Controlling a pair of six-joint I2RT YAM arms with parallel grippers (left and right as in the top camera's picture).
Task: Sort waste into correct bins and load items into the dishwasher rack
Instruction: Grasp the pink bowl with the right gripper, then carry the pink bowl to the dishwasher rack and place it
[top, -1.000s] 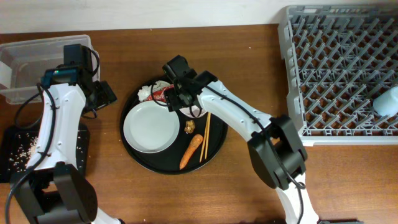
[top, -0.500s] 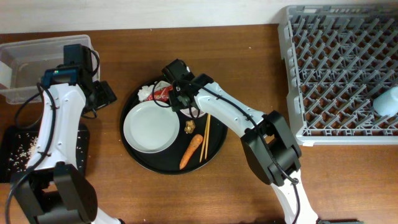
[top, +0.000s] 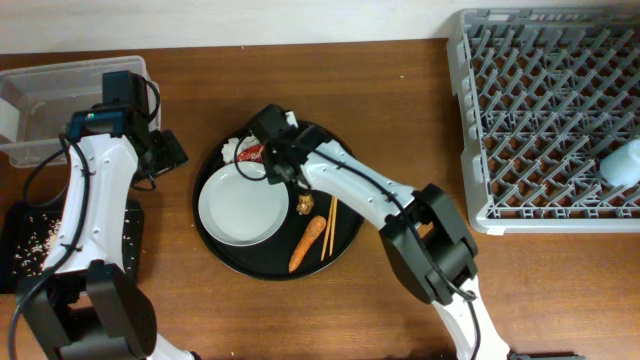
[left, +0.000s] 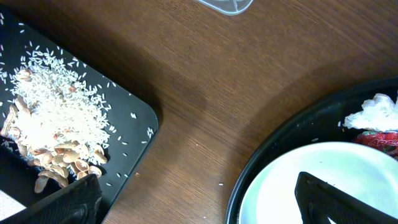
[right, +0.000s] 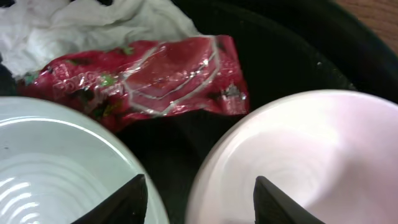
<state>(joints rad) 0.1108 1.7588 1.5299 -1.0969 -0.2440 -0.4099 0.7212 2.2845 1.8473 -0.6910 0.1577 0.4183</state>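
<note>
My right gripper (top: 270, 158) (right: 199, 202) is open and empty, low over the round black tray. Its left finger is above the white plate (right: 56, 168) (top: 240, 205) and its right finger above the pinkish-white bowl (right: 311, 155). The red wrapper (right: 149, 78) (top: 250, 153) and white tissue (right: 81, 25) (top: 232, 148) lie just ahead of it. A brown lump (top: 305, 205), the carrot (top: 307, 243) and the chopsticks (top: 330, 220) lie on the tray. My left gripper (top: 162, 152) (left: 199, 205) is open and empty above bare table. Rice and peanut shells (left: 50, 124) lie in the flat black tray (top: 20, 275).
The clear tub (top: 60, 100) stands at the far left, behind the flat tray. The grey rack (top: 550, 110) fills the right side, with the light-blue cup (top: 622, 160) at its right edge. The round black tray (top: 345, 245) sits mid-table; its rim shows in the left wrist view (left: 267, 155).
My right gripper has moved slightly down over the round tray, and its jaws have narrowed. The left arm has not moved.
</note>
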